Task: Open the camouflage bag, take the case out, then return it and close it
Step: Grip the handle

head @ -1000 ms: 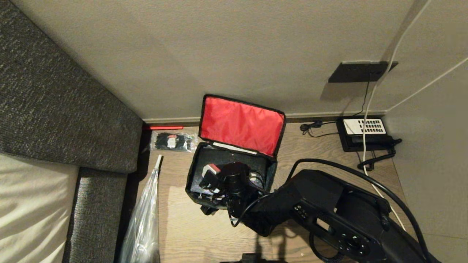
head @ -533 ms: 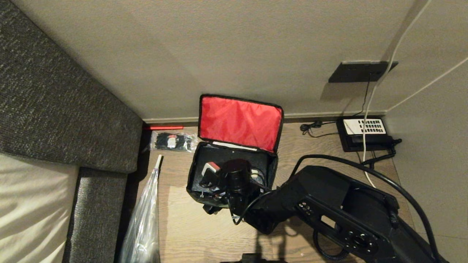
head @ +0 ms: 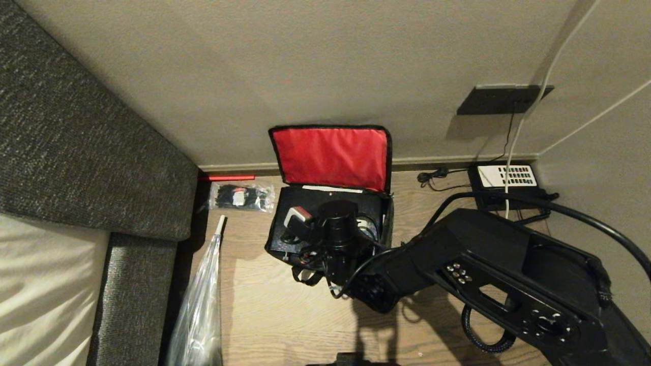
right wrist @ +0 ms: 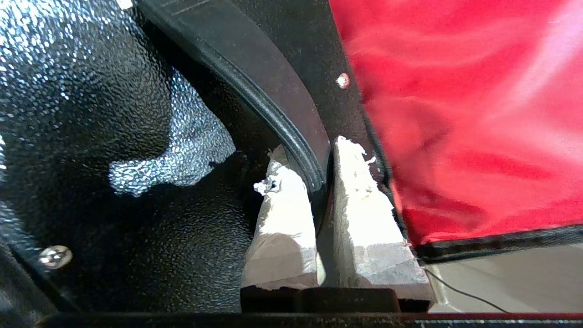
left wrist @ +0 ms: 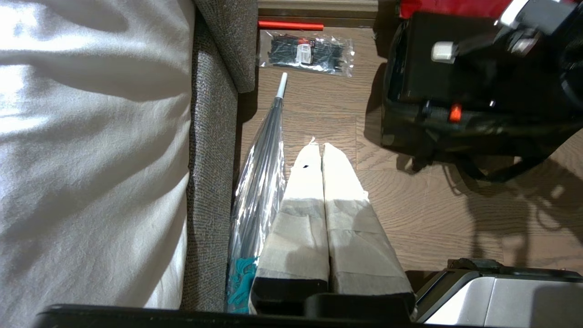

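The wood-grain floor (head: 264, 315) carries the open camouflage bag (head: 330, 168) near the back wall edge. Beside it toward the sofa lies a clear packet of black cable ties (head: 240, 197). A clear folded umbrella (head: 201, 305) lies along the sofa edge. A black desk phone (head: 506, 184) sits in the far right corner.

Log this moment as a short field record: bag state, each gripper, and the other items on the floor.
bag: camouflage bag on the wood floor, lid up, red lid lining facing the camera
right gripper: right gripper inside the bag, shut on a black handle of the textured black case
left gripper: left gripper shut, holding nothing, parked above the floor beside the clear umbrella
other items: packet of cable ties left of the bag; desk phone by the wall on the right
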You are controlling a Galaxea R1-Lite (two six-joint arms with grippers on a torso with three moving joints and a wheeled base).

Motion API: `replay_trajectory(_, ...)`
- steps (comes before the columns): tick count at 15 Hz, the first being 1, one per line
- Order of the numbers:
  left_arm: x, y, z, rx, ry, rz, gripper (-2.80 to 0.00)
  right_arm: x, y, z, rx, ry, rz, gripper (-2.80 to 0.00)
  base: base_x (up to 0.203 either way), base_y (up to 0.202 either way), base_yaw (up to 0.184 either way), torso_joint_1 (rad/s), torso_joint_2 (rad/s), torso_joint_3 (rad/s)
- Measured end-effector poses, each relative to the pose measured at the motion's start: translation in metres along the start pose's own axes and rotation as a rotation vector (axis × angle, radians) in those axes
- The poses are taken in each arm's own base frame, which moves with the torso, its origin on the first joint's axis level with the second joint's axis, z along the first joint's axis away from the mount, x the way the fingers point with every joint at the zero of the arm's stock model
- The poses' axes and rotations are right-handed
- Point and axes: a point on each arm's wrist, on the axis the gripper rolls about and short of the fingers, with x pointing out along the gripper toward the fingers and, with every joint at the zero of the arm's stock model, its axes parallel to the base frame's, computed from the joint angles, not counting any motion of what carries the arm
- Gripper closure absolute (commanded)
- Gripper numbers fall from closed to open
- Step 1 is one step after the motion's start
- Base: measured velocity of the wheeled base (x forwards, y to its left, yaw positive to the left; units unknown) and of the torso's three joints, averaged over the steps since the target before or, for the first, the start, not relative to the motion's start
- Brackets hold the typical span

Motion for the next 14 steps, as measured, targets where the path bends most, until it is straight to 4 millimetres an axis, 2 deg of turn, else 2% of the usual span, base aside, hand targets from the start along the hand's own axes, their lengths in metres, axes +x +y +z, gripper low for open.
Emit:
replay_trajectory(3,0.0,0.0,0.0,0.0,0.0,0.0,0.0,-0.004,-0.006,0.001,-0.002,-0.002,0.0,0.0,0.0,0.0,0.0,0.0,0.0,0.0)
replay_trajectory(14,0.0,0.0,0.0,0.0,0.0,0.0,0.0,0.016,0.035,-0.02,0.019,0.038,0.03,0.0,0.0,0.0,0.0,0.0,0.0,0.0)
